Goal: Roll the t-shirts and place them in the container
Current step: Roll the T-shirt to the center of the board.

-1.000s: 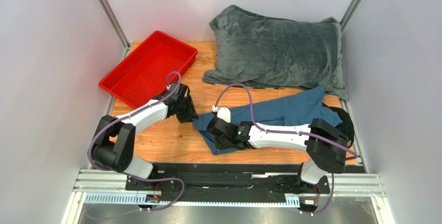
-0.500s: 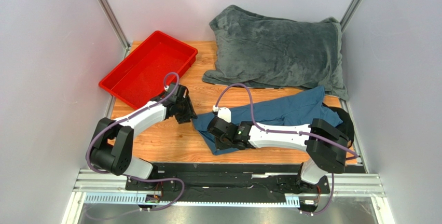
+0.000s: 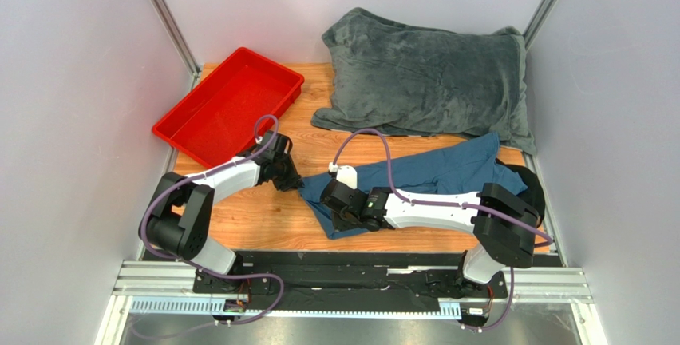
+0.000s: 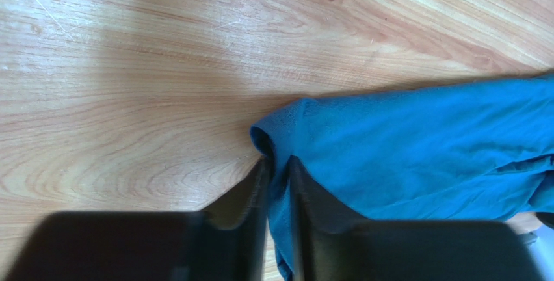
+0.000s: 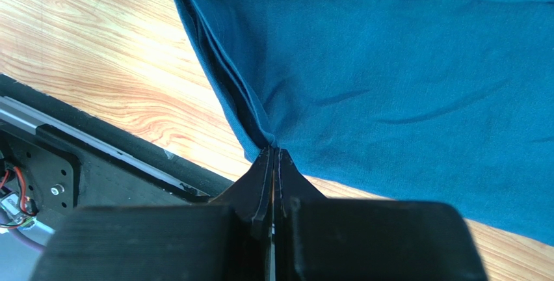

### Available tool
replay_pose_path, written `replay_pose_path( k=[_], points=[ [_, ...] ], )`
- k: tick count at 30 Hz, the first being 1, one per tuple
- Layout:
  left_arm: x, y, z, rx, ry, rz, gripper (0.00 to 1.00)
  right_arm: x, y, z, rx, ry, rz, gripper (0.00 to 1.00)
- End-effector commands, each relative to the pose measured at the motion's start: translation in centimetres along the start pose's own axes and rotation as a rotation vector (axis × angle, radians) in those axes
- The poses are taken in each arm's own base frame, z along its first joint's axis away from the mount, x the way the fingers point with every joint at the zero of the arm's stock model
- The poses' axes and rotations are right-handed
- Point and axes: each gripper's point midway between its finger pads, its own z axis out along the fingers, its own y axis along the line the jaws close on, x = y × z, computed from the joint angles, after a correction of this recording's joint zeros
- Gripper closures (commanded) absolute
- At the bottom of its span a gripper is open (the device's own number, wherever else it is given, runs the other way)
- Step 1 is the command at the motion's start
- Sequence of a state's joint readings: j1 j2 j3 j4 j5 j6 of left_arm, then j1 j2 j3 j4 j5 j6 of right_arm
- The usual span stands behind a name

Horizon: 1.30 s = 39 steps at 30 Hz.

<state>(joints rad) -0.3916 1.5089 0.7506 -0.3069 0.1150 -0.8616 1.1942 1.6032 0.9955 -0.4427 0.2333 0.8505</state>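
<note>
**Both pincers gripped the t-shirt [image 3: 447, 169] at its left end, before any rolling.**
The teal t-shirt lay mostly flat in a long strip from the middle to the right of the worktop [image 3: 263, 219], in front of a grey blanket [image 3: 423, 73]. The left pincer [image 4: 278, 164] was clamped on a fold at its corner, and the right pincer [image 5: 274, 154] was pinched tight on the near edge. The next move likely called for turning the t-shirt's left end over to start the roll.

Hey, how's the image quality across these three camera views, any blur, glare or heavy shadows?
Top external: even, soft light, only faint shadows. Left wrist: left fingers blurred and dark up close, t-shirt sharp, broad shadow on the table. Right wrist: right fingers blurred, bright glare on the table at left.
</note>
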Motion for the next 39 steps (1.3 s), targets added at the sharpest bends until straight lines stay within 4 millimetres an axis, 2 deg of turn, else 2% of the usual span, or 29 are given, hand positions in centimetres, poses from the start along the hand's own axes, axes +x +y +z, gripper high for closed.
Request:
replay_pose_path(
  k=[1, 2, 3, 4, 5, 9, 12, 16, 23, 28, 32, 35, 38, 39],
  points=[
    [-1.3, -2.5, -1.4, 0.059, -0.055, 0.047, 0.82, -1.7, 1.0, -1.1, -0.045, -0.058, 0.042, 1.00],
    [-1.3, -2.1, -1.7, 0.026, -0.056, 0.072, 0.84, -1.7, 1.1, -1.1, -0.046, -0.059, 0.044, 1.00],
    [-2.0, -2.9, -2.3, 0.030, -0.075, 0.090, 0.87, -1.8, 1.2, -1.3, -0.052, -0.064, 0.044, 1.00],
    [-1.8, -3.3, -2.7, 0.027, -0.077, 0.130, 0.90, -1.8, 1.2, -1.4, -0.056, -0.064, 0.045, 1.00],
    [-1.7, -3.1, -2.9, 0.000, -0.076, 0.145, 0.92, -1.9, 1.1, -1.4, -0.053, -0.068, 0.048, 1.00],
    [-1.9, -4.8, -4.2, 0.002, -0.084, 0.202, 0.96, -1.8, 0.5, -1.7, -0.042, -0.080, 0.066, 1.00],
    [-2.1, -5.3, -4.5, -0.025, -0.096, 0.220, 0.96, -1.7, -0.5, -2.1, -0.026, -0.104, 0.103, 1.00],
    [-1.3, -6.3, -3.8, -0.045, -0.061, 0.238, 0.96, -1.4, -1.8, -2.4, -0.004, -0.130, 0.154, 1.00],
    [-0.4, -9.5, -2.4, -0.042, -0.036, 0.284, 0.96, -0.5, -4.0, -2.9, 0.008, -0.169, 0.260, 1.00],
    [0.7, -11.1, -1.6, -0.043, -0.016, 0.327, 0.96, 0.2, -5.4, -3.0, 0.024, -0.184, 0.309, 1.00],
    [1.0, -12.2, -1.2, -0.029, -0.012, 0.363, 0.96, 0.7, -5.7, -2.9, 0.024, -0.183, 0.323, 1.00],
    [1.3, -12.9, -0.9, -0.023, -0.005, 0.401, 0.91, 0.8, -5.7, -2.8, 0.026, -0.183, 0.318, 1.00],
    [1.6, -13.5, -0.6, -0.009, 0.008, 0.435, 0.84, 0.5, -5.5, -3.0, 0.026, -0.192, 0.304, 0.91],
    [1.5, -13.8, -0.6, 0.000, 0.006, 0.450, 0.83, 0.4, -5.6, -3.1, 0.028, -0.196, 0.298, 0.86]
  ],
)
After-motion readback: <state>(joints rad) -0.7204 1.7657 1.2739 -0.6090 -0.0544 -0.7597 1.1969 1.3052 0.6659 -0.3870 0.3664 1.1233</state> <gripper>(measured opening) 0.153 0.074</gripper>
